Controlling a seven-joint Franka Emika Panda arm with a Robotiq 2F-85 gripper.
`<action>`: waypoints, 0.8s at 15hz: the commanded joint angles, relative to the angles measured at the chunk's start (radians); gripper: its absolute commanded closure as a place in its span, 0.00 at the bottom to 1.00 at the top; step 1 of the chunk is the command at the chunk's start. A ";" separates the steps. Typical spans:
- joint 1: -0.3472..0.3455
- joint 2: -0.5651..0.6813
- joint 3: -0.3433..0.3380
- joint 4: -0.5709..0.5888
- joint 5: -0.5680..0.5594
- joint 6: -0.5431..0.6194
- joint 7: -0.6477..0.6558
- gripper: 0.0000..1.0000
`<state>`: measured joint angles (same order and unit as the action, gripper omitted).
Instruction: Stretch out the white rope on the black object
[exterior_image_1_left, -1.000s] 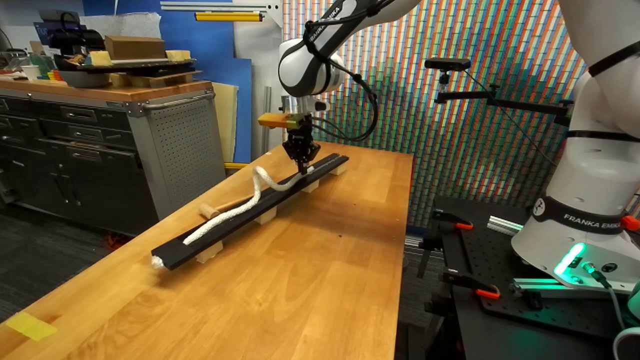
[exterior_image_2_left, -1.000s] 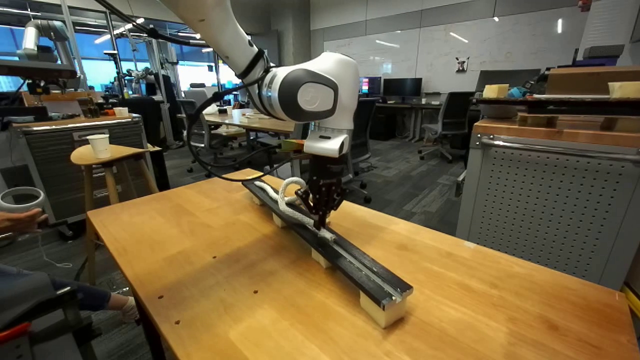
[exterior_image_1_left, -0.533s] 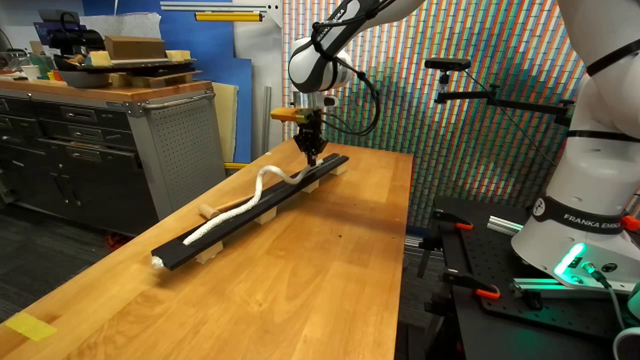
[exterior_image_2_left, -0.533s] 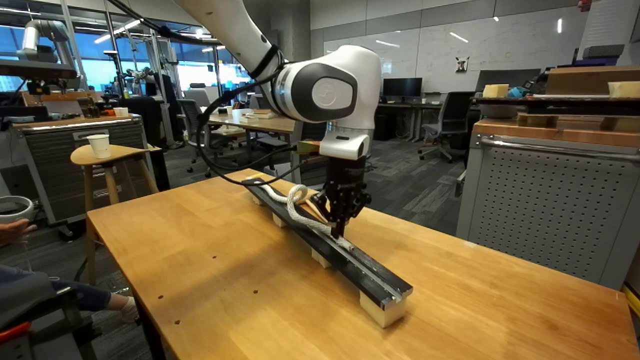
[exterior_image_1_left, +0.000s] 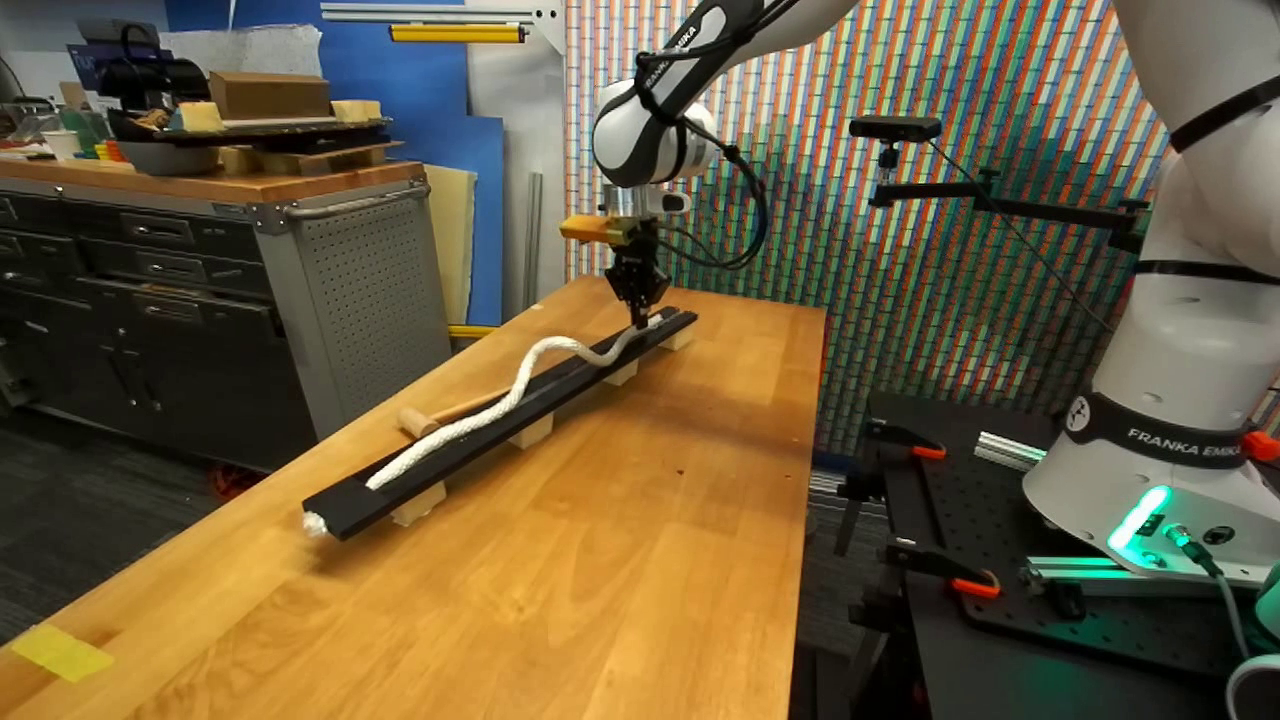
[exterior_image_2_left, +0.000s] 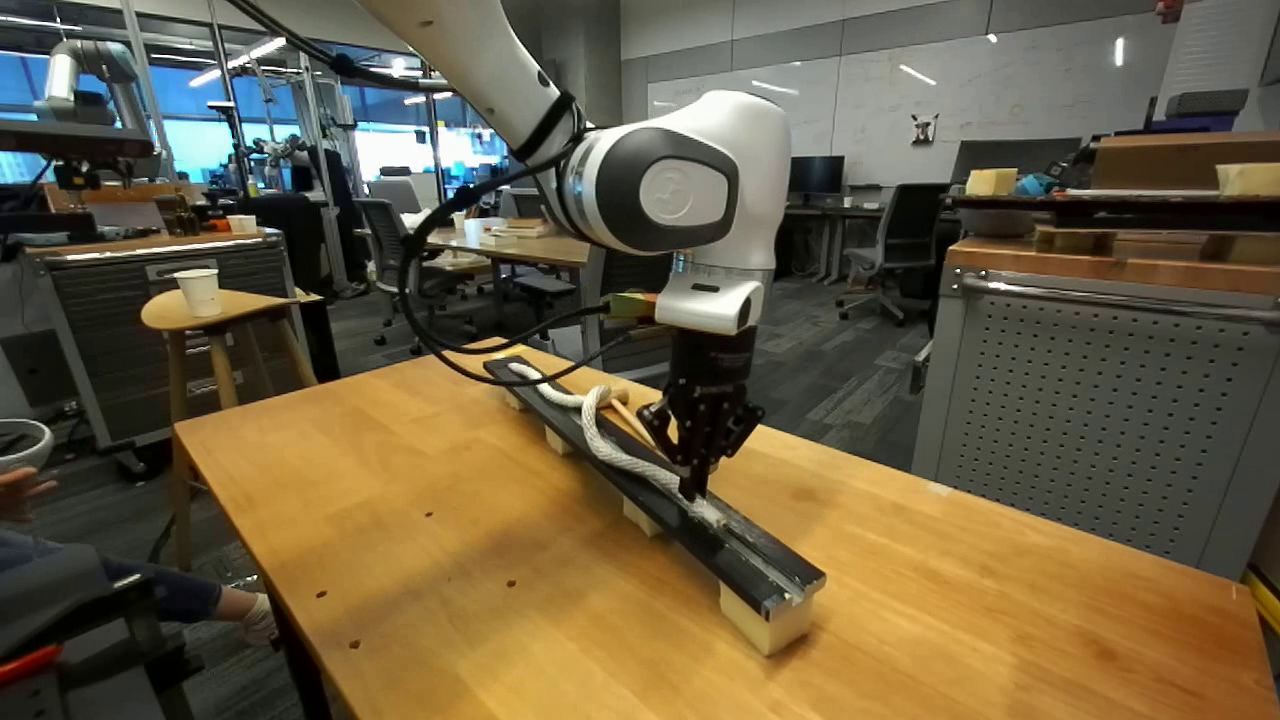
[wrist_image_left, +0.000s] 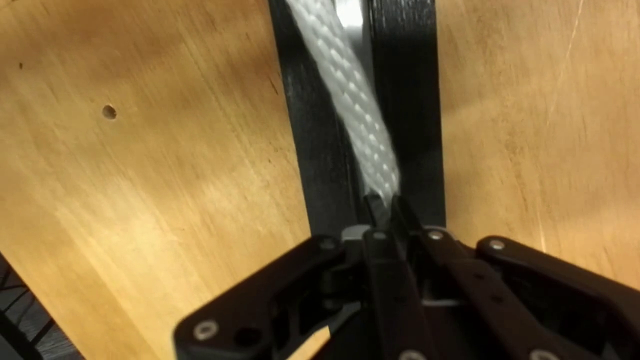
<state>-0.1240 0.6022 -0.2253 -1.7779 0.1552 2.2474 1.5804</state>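
The white rope (exterior_image_1_left: 470, 428) lies along the black object (exterior_image_1_left: 340, 504), a long grooved strip, in both exterior views. The rope's far part from my gripper lies on the strip; its middle bends up in a low wave over the strip's edge. My gripper (exterior_image_1_left: 640, 322) points down over the strip and is shut on the rope close to its frayed end, a short piece of which sticks out past the fingers (exterior_image_2_left: 692, 490). In the wrist view the rope (wrist_image_left: 350, 95) runs slantwise over the strip into the fingertips (wrist_image_left: 385, 202). The bare groove continues beyond the rope end (exterior_image_2_left: 765, 570).
Pale blocks (exterior_image_2_left: 765, 620) hold the strip above the wooden table (exterior_image_1_left: 600, 560). A wooden mallet (exterior_image_1_left: 418, 422) lies beside the strip, its handle partly behind it. Yellow tape (exterior_image_1_left: 62, 650) sticks on the table. A person's hand (exterior_image_2_left: 20, 492) shows at an exterior view's edge.
My gripper has carried the rope's end along the strip toward the strip's bare end. The rope's raised loop has become lower and wider. The other rope end has stayed in place.
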 joint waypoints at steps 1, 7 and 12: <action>-0.017 0.006 -0.023 0.003 0.001 0.022 0.015 0.98; -0.062 0.021 -0.045 0.021 0.009 0.027 0.014 0.98; -0.080 0.027 -0.047 0.022 0.005 0.028 0.008 0.98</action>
<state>-0.1990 0.6122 -0.2608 -1.7762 0.1553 2.2641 1.5838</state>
